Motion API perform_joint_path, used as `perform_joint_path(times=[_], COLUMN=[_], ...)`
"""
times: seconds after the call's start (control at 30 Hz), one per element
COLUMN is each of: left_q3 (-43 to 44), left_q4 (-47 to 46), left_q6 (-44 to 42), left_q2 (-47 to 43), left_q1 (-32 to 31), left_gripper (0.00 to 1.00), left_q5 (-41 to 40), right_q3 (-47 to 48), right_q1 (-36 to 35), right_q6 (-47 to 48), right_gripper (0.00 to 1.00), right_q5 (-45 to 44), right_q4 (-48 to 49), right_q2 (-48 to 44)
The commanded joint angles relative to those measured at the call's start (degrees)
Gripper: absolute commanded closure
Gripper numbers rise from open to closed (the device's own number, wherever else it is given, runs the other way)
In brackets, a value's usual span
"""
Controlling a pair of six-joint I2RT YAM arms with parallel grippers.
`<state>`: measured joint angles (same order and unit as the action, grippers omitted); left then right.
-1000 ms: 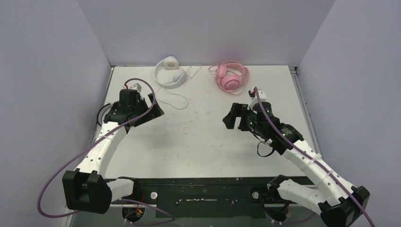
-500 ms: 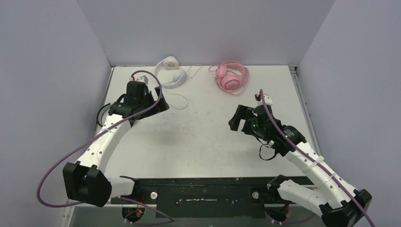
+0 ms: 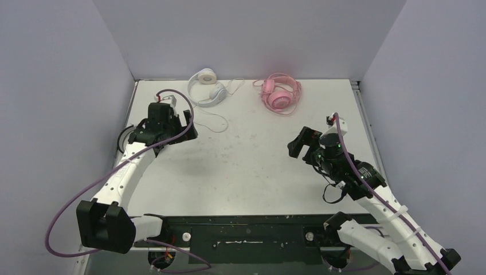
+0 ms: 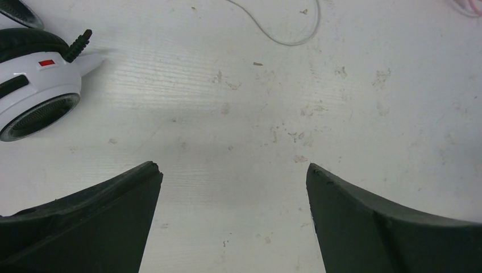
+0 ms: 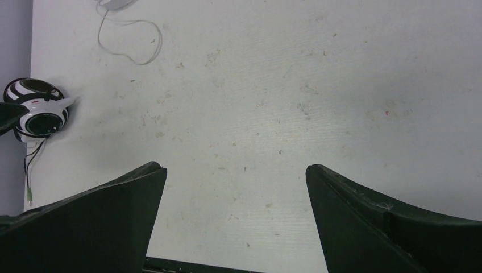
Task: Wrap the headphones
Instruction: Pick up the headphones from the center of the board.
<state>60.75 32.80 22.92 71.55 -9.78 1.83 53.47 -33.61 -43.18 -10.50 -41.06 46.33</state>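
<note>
**Overhead and wrist views.** The white surface (image 3: 246,177) fills the centre of the frame. The left arm (image 3: 129,166) reaches to the middle left and the right arm (image 3: 367,183) to the middle right. The left fingers (image 3: 185,127) and right fingers (image 3: 299,143) are spread wide and hold nothing. The pink headset (image 3: 280,97) lies at upper centre. The white headset (image 3: 216,93) is to its left, its thin cable (image 4: 293,44) looping below. The black-and-white headset (image 4: 40,85) sits at the surface's left edge, largely under the left arm.
</note>
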Motion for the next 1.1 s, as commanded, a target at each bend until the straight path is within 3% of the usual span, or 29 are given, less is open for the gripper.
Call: perform_joint_path(times=[0.0, 0.37, 0.6, 0.67, 0.87, 1.07], left_q3=[-0.6, 6.9, 12.9, 13.7, 22.9, 46.5], left_q4=[-0.4, 4.8, -1.3, -4.0, -11.0, -3.3], left_q6=[-2.9, -2.0, 1.0, 4.4, 13.6, 15.9], left_q2=[-2.4, 0.2, 8.4, 11.3, 25.3, 48.1], left_q1=[-1.3, -1.2, -1.2, -1.2, -0.2, 0.5], left_gripper=[0.03, 0.03, 0.03, 0.03, 0.03, 0.07], left_q5=[-5.2, -3.1, 2.6, -0.6, -8.5, -14.6], right_q3=[0.1, 3.4, 1.1, 3.2, 10.7, 10.6], right_q1=[0.1, 0.0, 0.1, 0.4, 0.6, 0.5], right_q6=[-0.8, 0.2, 7.8, 10.3, 13.4, 14.5], right_gripper=[0.00, 0.00, 0.00, 0.00, 0.01, 0.01], right_q5=[-1.6, 2.1, 2.6, 3.2, 1.1, 2.1], right_q4=[5.3, 15.4, 27.0, 29.3, 30.7, 34.8], right_q2=[1.5, 12.3, 18.2, 22.0, 30.6, 31.7])
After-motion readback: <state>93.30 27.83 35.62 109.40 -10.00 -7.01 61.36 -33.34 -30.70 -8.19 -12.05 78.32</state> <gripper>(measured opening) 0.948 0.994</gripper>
